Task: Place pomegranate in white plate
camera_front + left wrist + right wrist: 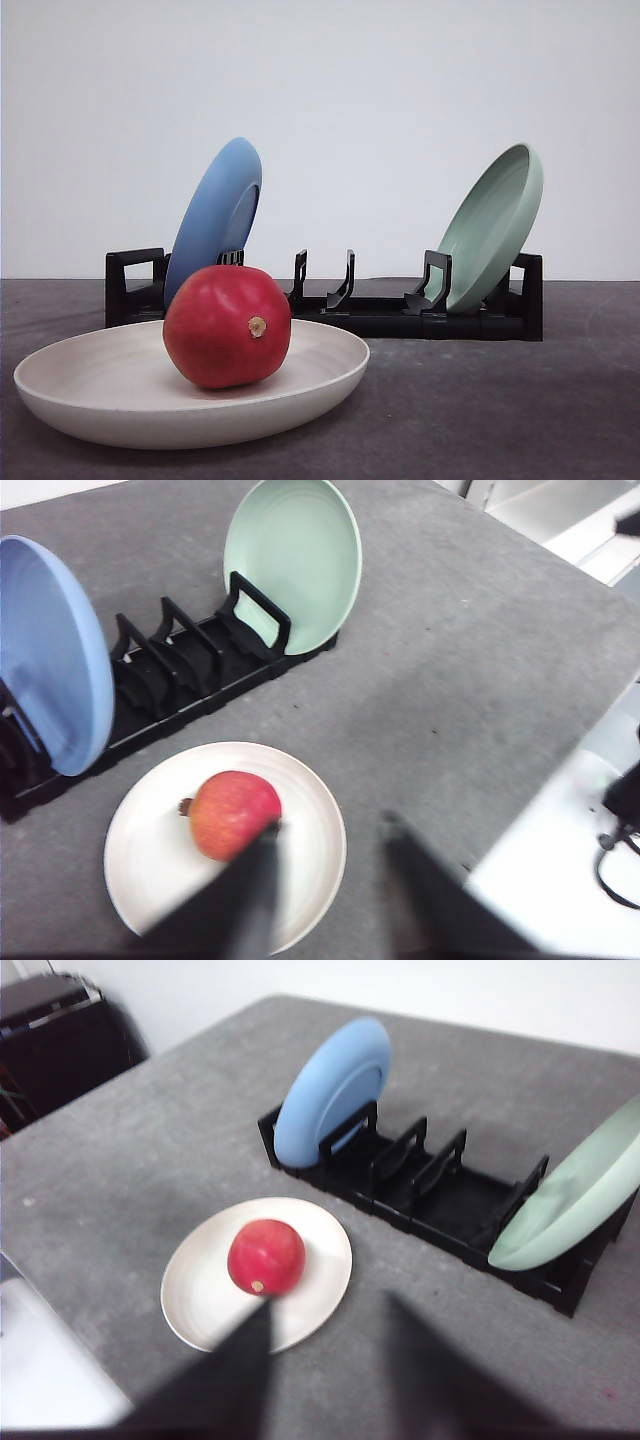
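Pomegranate (227, 326) sits inside the white plate (90, 400), a bit toward the plate's back edge, tan stem nub facing the front cam. Fruit is red, glossy, roundish, resting on the plate floor w/ nothing gripping it.

My left claw (330, 880) shows in the left wrist view as two dark blurred fingers (240, 900) spread wide apart, jaws released, holding nothing. One finger tip overlaps the pomegranate (232, 813) in that view; can't tell if it touches the fruit or hangs above it. The other finger is over bare table beside the white plate (140, 870).

My right claw (330, 1360) is likewise spread wide in the right wrist view, empty. One finger (235, 1370) overlaps the near rim of the white plate (195, 1305), just short of the pomegranate (266, 1257); contact w/ plate can't be told. Other finger is over the grey table (120, 1160).

Behind the plate stands a black dish rack (380, 310). A blue plate (215, 215) leans on edge in the rack's left end, a pale green plate (490, 225) leans at its right end; middle slots sit between them. Rack is near the white plate but apart from it.
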`<state>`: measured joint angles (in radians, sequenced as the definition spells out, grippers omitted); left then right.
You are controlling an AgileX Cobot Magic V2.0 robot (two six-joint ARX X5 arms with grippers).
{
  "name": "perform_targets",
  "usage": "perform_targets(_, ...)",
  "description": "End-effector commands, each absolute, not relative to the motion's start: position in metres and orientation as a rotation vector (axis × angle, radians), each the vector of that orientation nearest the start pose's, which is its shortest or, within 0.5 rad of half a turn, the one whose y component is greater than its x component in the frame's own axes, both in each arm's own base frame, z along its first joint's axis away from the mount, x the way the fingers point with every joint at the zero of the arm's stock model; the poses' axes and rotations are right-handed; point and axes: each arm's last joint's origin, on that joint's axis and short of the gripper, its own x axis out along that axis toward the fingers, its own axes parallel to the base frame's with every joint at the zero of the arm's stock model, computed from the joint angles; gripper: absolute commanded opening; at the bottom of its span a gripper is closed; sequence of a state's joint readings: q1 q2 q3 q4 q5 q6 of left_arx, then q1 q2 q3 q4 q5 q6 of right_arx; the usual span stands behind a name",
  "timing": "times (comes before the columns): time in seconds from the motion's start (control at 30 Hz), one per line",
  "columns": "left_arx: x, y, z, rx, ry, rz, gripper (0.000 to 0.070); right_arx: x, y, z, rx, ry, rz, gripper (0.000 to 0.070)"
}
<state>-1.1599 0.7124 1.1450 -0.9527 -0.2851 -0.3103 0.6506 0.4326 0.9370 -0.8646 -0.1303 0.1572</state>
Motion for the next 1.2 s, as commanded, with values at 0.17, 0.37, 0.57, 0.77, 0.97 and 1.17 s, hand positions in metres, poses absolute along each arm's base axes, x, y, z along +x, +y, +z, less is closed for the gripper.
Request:
perform_targets(0.17, 0.046, -0.089, 0.391, 0.068, 0.506, -0.787, 0.0, 0.042, 0.037, 0.352, 0.046, 0.407, 0.749, 0.0)
perform_targets(0.37, 0.046, -0.089, 0.391, 0.068, 0.506, -0.787, 0.0, 0.042, 0.037, 0.352, 0.046, 0.407, 0.749, 0.0)
perform_targets(0.57, 0.046, -0.088, 0.39, 0.063, 0.5, -0.787, 0.0, 0.042, 0.037, 0.352, 0.045, 0.407, 0.749, 0.0)
perform_targets(0.77, 0.047, -0.076, 0.388, 0.045, 0.495, -0.741, 0.0, 0.042, 0.037, 0.353, 0.046, 0.407, 0.749, 0.0)
perform_targets(0.97, 0.064, -0.055, 0.375, -0.08, 0.391, -0.468, 0.0, 0.042, 0.037, 0.353, 0.046, 0.407, 0.749, 0.0)
perform_targets(1.17, 0.083, -0.037, 0.331, -0.029, 0.207, -0.18, 0.0, 0.042, 0.037, 0.353, 0.046, 0.406, 0.75, 0.0)
